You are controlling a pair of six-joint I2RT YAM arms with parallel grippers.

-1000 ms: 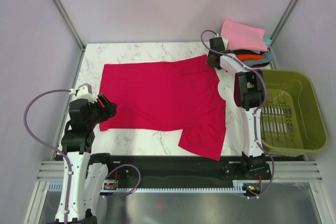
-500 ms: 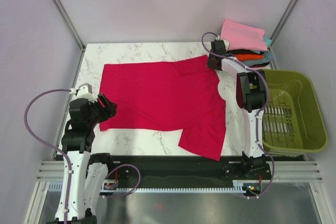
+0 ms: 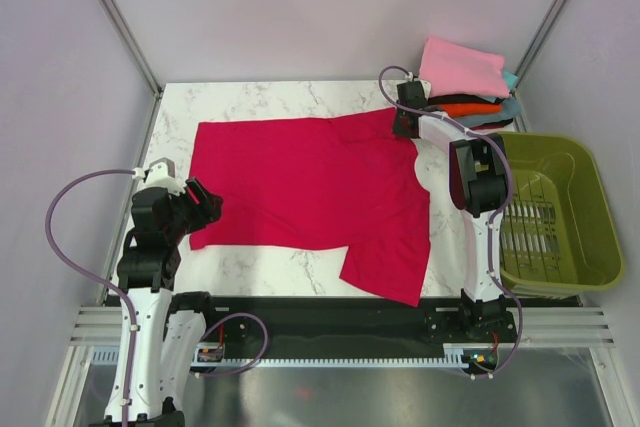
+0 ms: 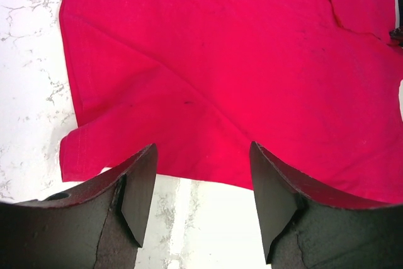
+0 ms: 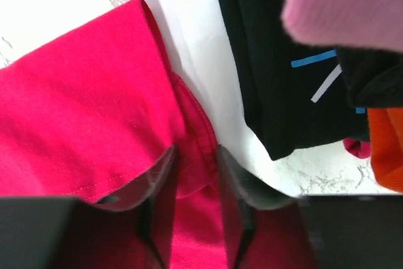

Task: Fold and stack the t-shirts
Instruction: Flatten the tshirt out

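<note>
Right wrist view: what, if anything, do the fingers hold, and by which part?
The right gripper holds nothing yet; it is closing on a raised fold of cloth at the crimson t-shirt's sleeve edge.

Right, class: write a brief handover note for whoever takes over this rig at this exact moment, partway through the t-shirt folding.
The left end effector is open at the near-left edge of the crimson t-shirt, holding nothing.
The right end effector is part open, closing on that shirt's far-right sleeve edge beside the folded stack.
The crimson t-shirt lies spread out, unfolded, on the table. The stack, pink on top, sits at the far-right corner.
Done: the stack's shirts are folded.
Left: fold the crimson one and add it to the stack.
</note>
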